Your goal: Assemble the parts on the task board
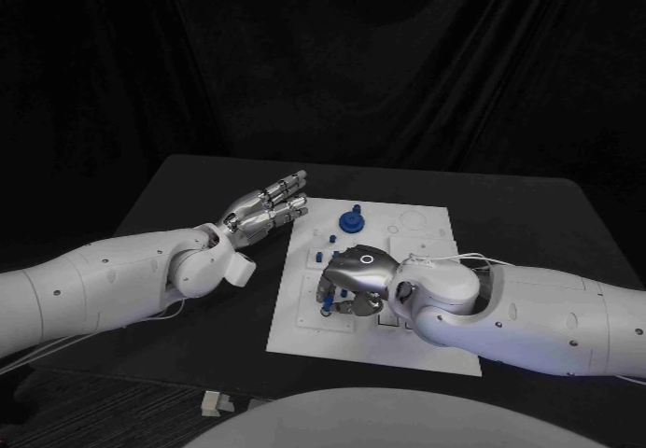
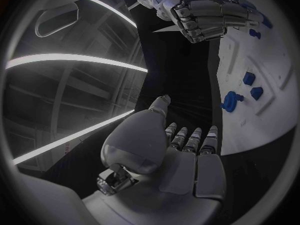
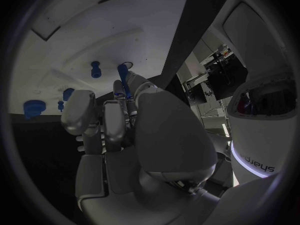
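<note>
We are seeing a dim scene against black drapes; the white task board (image 1: 404, 280) is catching the most light. Bright ceiling strips are glaring in the left wrist view, and fisheye distortion is bending the edges.

White task board (image 1: 417, 345) lying on black desk (image 1: 175, 187), blue parts (image 1: 351, 221) showing, silver hands gleaming on white arms (image 1: 81, 289)

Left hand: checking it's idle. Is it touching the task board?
Apart. In the head view the left hand hovers open beside the task board, with its fingertips overlapping the board's far left corner.
</note>
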You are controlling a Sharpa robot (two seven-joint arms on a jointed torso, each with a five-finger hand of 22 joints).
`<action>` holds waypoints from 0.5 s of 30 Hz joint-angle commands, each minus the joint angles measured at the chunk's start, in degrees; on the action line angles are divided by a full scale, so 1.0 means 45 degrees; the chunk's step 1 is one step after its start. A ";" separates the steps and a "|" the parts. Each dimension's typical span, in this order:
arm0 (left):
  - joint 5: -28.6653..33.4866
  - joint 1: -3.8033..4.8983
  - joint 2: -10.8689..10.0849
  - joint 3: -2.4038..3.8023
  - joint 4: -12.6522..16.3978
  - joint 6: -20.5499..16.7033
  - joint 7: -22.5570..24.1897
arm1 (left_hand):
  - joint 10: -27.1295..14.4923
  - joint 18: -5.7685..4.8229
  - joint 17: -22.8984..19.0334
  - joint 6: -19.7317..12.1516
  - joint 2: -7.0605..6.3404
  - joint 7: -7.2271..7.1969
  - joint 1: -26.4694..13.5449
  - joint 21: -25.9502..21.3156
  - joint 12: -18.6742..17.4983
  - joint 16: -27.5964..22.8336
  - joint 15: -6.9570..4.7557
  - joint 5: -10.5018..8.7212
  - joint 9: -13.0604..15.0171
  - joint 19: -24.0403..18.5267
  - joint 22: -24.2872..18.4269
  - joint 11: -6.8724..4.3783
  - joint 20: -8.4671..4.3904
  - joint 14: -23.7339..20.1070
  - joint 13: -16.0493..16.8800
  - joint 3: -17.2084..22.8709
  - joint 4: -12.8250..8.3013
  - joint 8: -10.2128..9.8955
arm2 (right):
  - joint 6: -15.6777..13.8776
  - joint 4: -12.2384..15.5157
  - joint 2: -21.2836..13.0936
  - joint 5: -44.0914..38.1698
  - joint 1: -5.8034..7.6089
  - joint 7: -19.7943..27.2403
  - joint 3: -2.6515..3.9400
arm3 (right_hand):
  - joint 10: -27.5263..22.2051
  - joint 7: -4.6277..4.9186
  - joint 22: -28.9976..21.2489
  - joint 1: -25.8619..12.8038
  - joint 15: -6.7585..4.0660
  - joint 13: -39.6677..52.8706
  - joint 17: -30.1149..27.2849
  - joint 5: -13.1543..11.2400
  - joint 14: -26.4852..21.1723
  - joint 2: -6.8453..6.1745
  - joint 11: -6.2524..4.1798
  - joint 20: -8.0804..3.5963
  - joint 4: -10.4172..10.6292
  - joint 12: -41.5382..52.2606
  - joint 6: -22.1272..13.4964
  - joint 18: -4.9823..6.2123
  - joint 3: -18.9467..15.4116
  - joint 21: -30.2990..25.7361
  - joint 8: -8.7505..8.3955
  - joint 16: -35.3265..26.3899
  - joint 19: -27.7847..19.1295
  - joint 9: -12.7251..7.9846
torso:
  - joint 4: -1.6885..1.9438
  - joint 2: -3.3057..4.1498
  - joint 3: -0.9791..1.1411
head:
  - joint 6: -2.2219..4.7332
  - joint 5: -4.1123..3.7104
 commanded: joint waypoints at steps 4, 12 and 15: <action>0.0016 -0.0024 0.0017 0.0013 0.0010 0.0147 0.0132 | -0.0019 0.0066 -0.0012 -0.0063 0.0074 0.0056 -0.0050 0.0068 -0.0042 -0.0046 0.0025 -0.0048 -0.0002 -0.0001 -0.0014 0.0042 0.0066 0.0019 -0.0022 0.0017 -0.0036 0.0050 | 0.0033 0.0074 -0.0016 -0.0206 -0.0115 -0.0160 -0.0025 | 0.0144 0.0013 0.1951 0.0028 -0.0040 0.0017 -0.0030 0.0017 0.0423 -0.0001 -0.0021 0.0023 -0.0061 -0.0054 0.0116 -0.0221 -0.0007 0.0041 0.0093 0.0045 0.0074 0.0010 | 0.0011 0.0006 -0.0009 | -0.0003 0.0014; 0.0016 -0.0042 0.0034 0.0013 -0.0015 0.0169 0.0114 | -0.0019 0.0067 -0.0012 -0.0063 0.0082 0.0061 -0.0060 0.0068 -0.0042 -0.0046 0.0023 -0.0043 -0.0002 -0.0001 -0.0014 0.0037 0.0065 0.0019 -0.0022 0.0031 -0.0045 0.0050 | 0.0104 0.0143 -0.0047 -0.0208 -0.0143 -0.0202 -0.0025 | 0.0166 0.0005 0.1953 0.0025 -0.0045 0.0020 -0.0028 0.0012 0.0421 -0.0001 -0.0030 0.0021 -0.0072 -0.0051 0.0133 -0.0222 -0.0004 0.0062 0.0097 0.0050 0.0074 0.0018 | 0.0007 0.0006 -0.0001 | -0.0003 -0.0002; 0.0016 -0.0052 0.0046 0.0013 -0.0027 0.0181 0.0107 | -0.0019 0.0067 -0.0012 -0.0063 0.0082 0.0061 -0.0060 0.0068 -0.0042 -0.0046 0.0023 -0.0043 -0.0002 -0.0001 -0.0014 0.0037 0.0065 0.0019 -0.0022 0.0031 -0.0045 0.0050 | 0.0110 0.0164 -0.0058 -0.0208 -0.0150 -0.0218 -0.0025 | 0.0185 -0.0002 0.1950 0.0023 -0.0051 0.0021 -0.0040 0.0007 0.0417 -0.0003 -0.0036 0.0018 -0.0083 -0.0049 0.0152 -0.0219 -0.0002 0.0053 0.0101 0.0045 0.0067 0.0027 | 0.0008 0.0006 -0.0003 | -0.0003 -0.0007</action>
